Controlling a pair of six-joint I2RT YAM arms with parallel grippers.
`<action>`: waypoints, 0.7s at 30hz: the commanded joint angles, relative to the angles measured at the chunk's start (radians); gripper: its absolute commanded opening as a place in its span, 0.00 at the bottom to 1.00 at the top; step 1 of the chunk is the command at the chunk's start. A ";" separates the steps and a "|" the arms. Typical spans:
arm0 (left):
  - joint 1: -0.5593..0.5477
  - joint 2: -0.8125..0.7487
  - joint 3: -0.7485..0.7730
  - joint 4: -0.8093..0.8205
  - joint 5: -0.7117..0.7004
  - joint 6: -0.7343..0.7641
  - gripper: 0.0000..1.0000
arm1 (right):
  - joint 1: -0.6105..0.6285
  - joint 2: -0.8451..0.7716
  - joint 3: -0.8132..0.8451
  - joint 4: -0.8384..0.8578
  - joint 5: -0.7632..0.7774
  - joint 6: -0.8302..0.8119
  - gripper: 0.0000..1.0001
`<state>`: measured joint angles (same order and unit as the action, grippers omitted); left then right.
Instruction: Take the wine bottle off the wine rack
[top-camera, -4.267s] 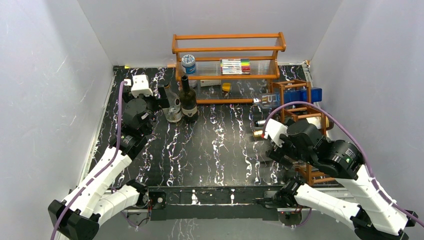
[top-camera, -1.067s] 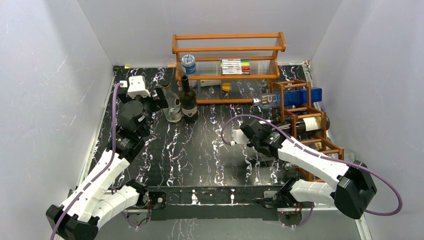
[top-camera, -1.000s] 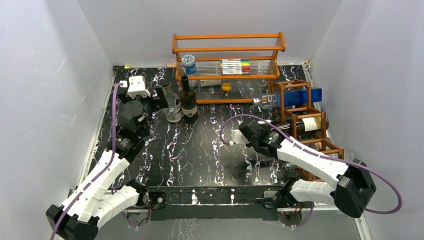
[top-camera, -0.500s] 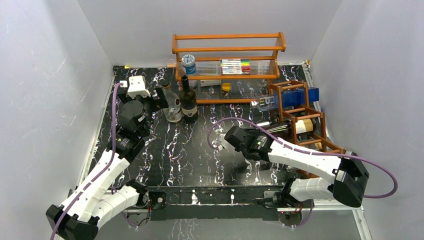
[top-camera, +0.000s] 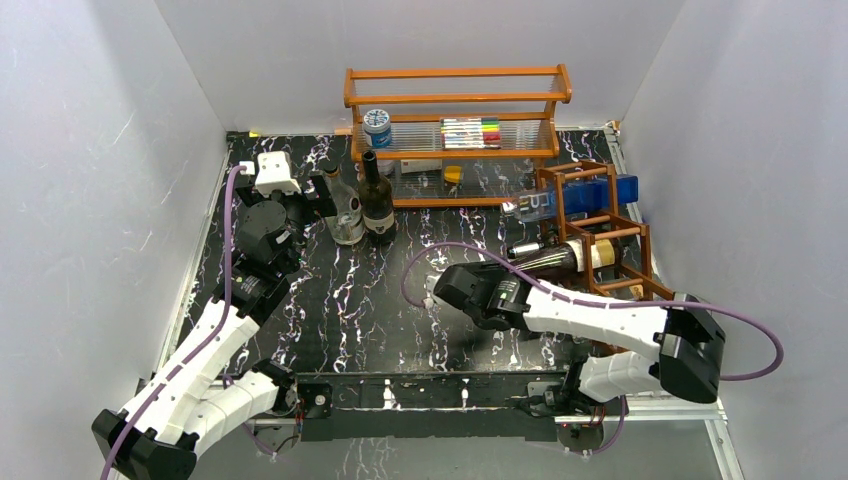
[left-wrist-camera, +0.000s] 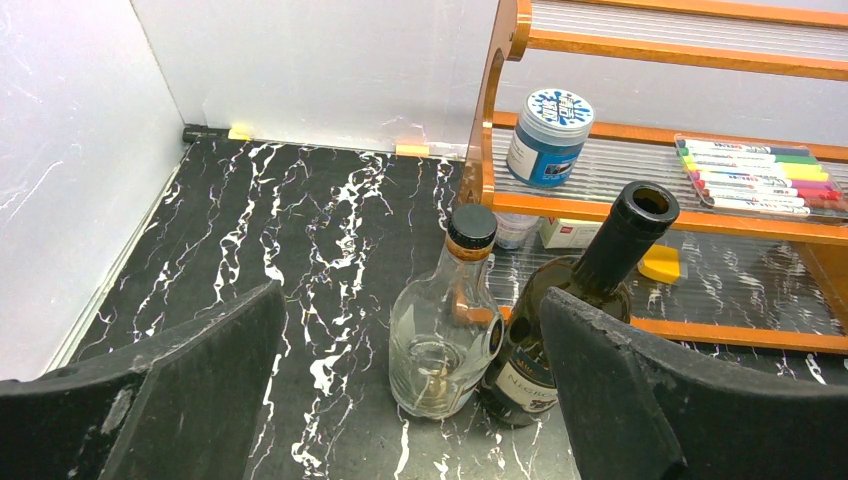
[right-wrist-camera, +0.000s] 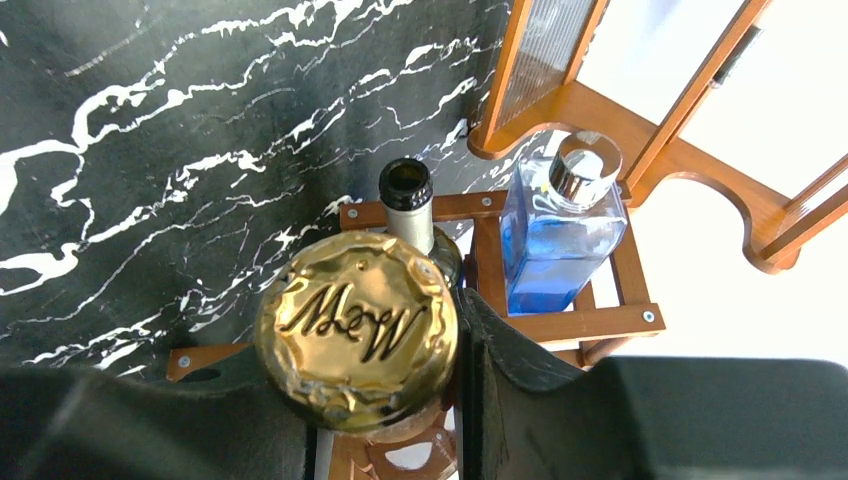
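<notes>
In the right wrist view a wine bottle with a gold foil cap (right-wrist-camera: 357, 328) lies end-on between my right gripper's (right-wrist-camera: 360, 345) black fingers (right-wrist-camera: 520, 370), which are shut on its neck. Behind it stands the reddish-brown wine rack (right-wrist-camera: 580, 325), holding a dark bottle with an open black neck (right-wrist-camera: 406, 190) and a blue bottle (right-wrist-camera: 560, 235). In the top view my right gripper (top-camera: 512, 297) sits just left of the rack (top-camera: 620, 235), and the arm hides the held bottle's neck. My left gripper (top-camera: 325, 195) is open at the far left.
A clear bottle (left-wrist-camera: 445, 330) and a dark bottle (left-wrist-camera: 590, 290) stand upright ahead of my left gripper (left-wrist-camera: 420, 400). An orange shelf (top-camera: 455, 100) at the back holds a blue jar (top-camera: 377, 127) and markers (top-camera: 470, 132). White walls enclose the table.
My right arm has drawn leftward away from the rack with the gold-capped bottle in its grip. The rack has shifted slightly left. The left arm has stayed still.
</notes>
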<state>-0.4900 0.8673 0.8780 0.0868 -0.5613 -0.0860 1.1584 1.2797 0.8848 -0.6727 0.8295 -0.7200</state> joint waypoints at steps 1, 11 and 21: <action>0.005 -0.012 0.023 0.017 -0.006 -0.003 0.98 | 0.050 0.024 0.086 0.105 0.077 0.012 0.00; 0.005 -0.006 0.024 0.016 -0.005 -0.003 0.98 | 0.094 0.062 0.183 0.122 0.117 0.049 0.00; 0.005 -0.001 0.024 0.016 0.001 -0.004 0.98 | 0.141 0.076 0.305 0.182 0.181 0.079 0.00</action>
<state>-0.4900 0.8707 0.8780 0.0868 -0.5610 -0.0860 1.2720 1.3682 1.0687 -0.6022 0.8906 -0.6075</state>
